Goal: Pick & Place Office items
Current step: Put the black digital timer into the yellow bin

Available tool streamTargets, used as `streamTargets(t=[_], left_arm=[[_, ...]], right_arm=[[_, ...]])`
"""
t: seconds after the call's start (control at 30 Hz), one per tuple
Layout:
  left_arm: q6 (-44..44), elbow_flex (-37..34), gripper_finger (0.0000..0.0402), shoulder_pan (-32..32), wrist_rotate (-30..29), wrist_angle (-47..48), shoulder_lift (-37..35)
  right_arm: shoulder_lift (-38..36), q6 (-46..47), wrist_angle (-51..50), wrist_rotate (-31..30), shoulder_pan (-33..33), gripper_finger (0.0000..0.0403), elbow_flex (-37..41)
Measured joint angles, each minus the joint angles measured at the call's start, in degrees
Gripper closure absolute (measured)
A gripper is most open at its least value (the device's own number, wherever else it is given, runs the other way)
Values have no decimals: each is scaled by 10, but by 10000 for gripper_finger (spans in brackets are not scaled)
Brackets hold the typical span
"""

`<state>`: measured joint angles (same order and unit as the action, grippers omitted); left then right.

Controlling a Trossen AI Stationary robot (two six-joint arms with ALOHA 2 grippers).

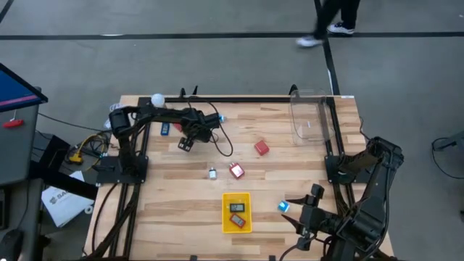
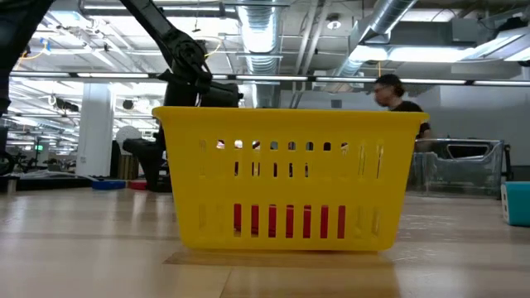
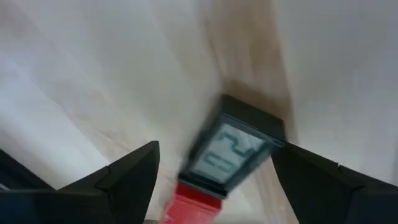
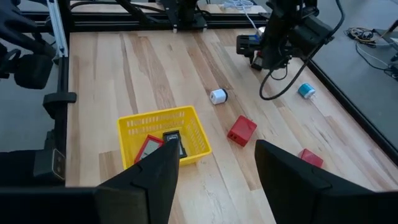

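Toward the upper left of the high view, my left jaws [image 1: 186, 143] hang over the bench [image 1: 181, 210], spread wide. From my left wrist, a small black item with a grey display and a red end [image 3: 227, 158] sits between my two fingers [image 3: 124, 177]; I cannot tell whether either one touches it. Low and right in the high view, my right jaws [image 1: 299, 210] wait, also spread, just beside a light blue piece [image 1: 283, 206]. At lower centre sits the yellow tray [image 1: 225, 225] with a black piece [image 1: 238, 207] and a red flat piece [image 1: 237, 218] inside. Above it on the bare wood lie a red block [image 1: 236, 171], a second red block [image 1: 262, 148] and a small white piece [image 1: 212, 173], all apart.
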<state>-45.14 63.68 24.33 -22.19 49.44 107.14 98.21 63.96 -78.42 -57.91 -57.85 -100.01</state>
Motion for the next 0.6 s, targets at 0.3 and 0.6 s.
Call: streamTargets(t=[0.3, 0.6], left_arm=[[-5, 9, 127, 0, 21, 16, 21], [28, 7, 233, -11, 43, 23, 27]], right_arm=[[0, 6, 1, 5, 0, 200, 0], [0, 6, 4, 6, 0, 200, 0]])
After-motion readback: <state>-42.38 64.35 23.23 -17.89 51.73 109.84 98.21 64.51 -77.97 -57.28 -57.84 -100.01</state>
